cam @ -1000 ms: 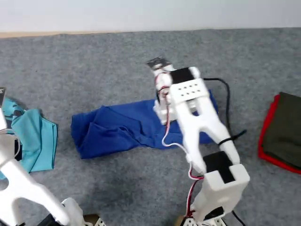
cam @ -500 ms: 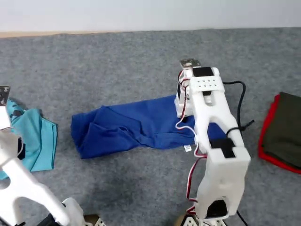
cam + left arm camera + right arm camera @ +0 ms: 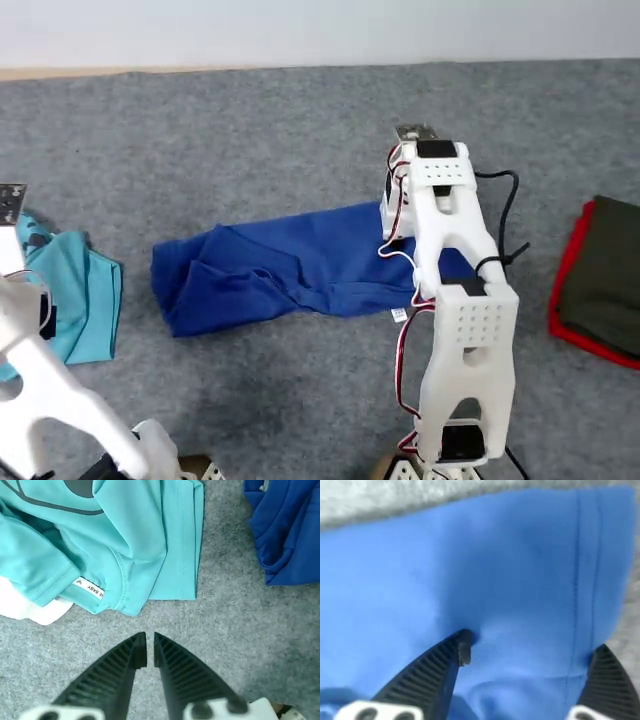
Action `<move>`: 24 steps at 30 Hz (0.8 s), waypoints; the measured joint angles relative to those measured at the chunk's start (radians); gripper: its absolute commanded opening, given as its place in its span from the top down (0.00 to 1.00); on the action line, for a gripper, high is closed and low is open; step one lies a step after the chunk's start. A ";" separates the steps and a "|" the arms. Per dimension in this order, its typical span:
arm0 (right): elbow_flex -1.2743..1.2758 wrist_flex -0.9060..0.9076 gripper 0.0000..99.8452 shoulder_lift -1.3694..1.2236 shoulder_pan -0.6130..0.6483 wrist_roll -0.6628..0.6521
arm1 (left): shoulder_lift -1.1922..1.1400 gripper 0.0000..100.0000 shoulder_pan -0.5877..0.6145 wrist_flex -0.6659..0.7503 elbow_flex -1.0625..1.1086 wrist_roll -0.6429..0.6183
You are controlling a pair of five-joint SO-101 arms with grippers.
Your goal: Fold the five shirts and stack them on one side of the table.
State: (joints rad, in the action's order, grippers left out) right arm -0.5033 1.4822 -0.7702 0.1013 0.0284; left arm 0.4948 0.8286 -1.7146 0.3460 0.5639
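Note:
A blue shirt [image 3: 290, 268] lies crumpled lengthwise across the middle of the grey table. My right arm [image 3: 445, 230] stands over its right end. In the right wrist view my right gripper [image 3: 532, 652] is open and low over the blue shirt [image 3: 510, 580], near a stitched hem; one fingertip [image 3: 463, 647] presses into the cloth. A teal shirt [image 3: 75, 295] lies bunched at the left edge, beside my left arm [image 3: 30, 370]. My left gripper [image 3: 150, 652] is shut and empty over bare carpet, just short of the teal shirt [image 3: 125, 545].
A folded stack, dark green on red [image 3: 600, 280], sits at the table's right edge. Something white [image 3: 30, 611] peeks out under the teal shirt. The blue shirt's left end [image 3: 285, 535] lies close to the teal one. A pale wall [image 3: 300, 30] borders the far side.
My right arm has swung to the right and straightened, ending over the blue shirt's right end. The shirt and my left arm have barely moved.

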 measured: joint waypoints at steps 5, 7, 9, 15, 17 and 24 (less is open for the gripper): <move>-0.031 0.011 0.70 -0.038 0.012 0.008 | 0.000 0.97 0.000 0.000 0.000 0.000; -0.043 0.017 0.80 -0.048 0.025 0.008 | 0.000 0.97 0.000 0.000 0.000 0.000; -0.044 0.018 0.90 -0.048 0.031 0.008 | 0.000 0.97 0.000 0.000 0.000 0.000; -0.060 0.025 0.99 -0.044 0.029 -0.075 | 0.000 0.97 0.000 0.000 0.000 0.000; -0.066 0.035 0.99 -0.044 0.029 -0.100 | 0.000 0.97 0.000 0.000 0.000 0.000; -0.075 0.077 0.99 -0.029 -0.015 -0.130 | 0.000 0.97 0.000 0.000 0.000 0.000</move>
State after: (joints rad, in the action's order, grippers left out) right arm -0.5785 1.5589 -0.7994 0.0859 -0.1020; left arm 0.4948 0.8286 -1.7146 0.3460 0.5639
